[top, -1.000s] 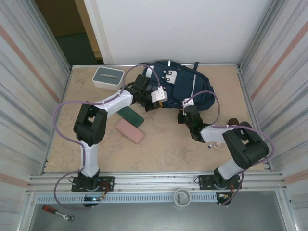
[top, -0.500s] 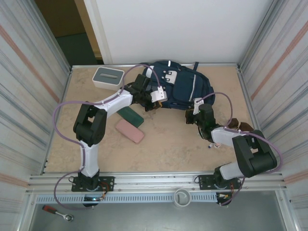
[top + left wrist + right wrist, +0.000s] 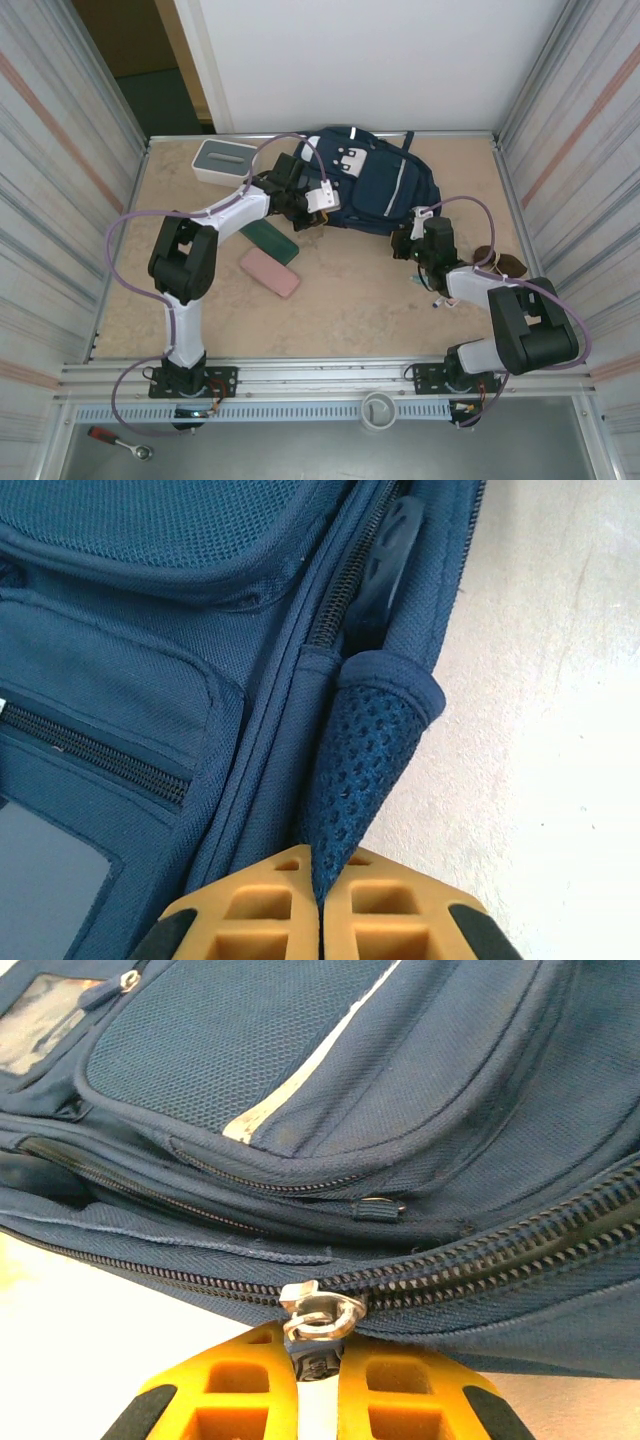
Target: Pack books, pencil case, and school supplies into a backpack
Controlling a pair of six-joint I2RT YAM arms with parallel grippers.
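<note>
The navy backpack (image 3: 380, 185) lies flat at the back of the table. My left gripper (image 3: 308, 208) is at its left edge, shut on a mesh strap (image 3: 370, 740) of the backpack (image 3: 150, 680) beside a zip. At the front right edge my right gripper (image 3: 414, 240) is shut on the pull under the silver zipper slider (image 3: 320, 1315) of the main zip on the backpack (image 3: 300, 1080). A green pencil case (image 3: 270, 240) and a pink one (image 3: 269, 272) lie left of centre. A small pen-like supply (image 3: 436, 301) lies by the right forearm. The books are out of view.
A white box with a grey top (image 3: 224, 160) stands at the back left. A brown object (image 3: 497, 260) lies by the right wall. Metal walls close in both sides, and bare tabletop (image 3: 340, 310) stretches in front of the backpack.
My right gripper has slid right along the backpack's front edge with the zipper pull. The left gripper has shifted slightly back and left, still holding the strap.
</note>
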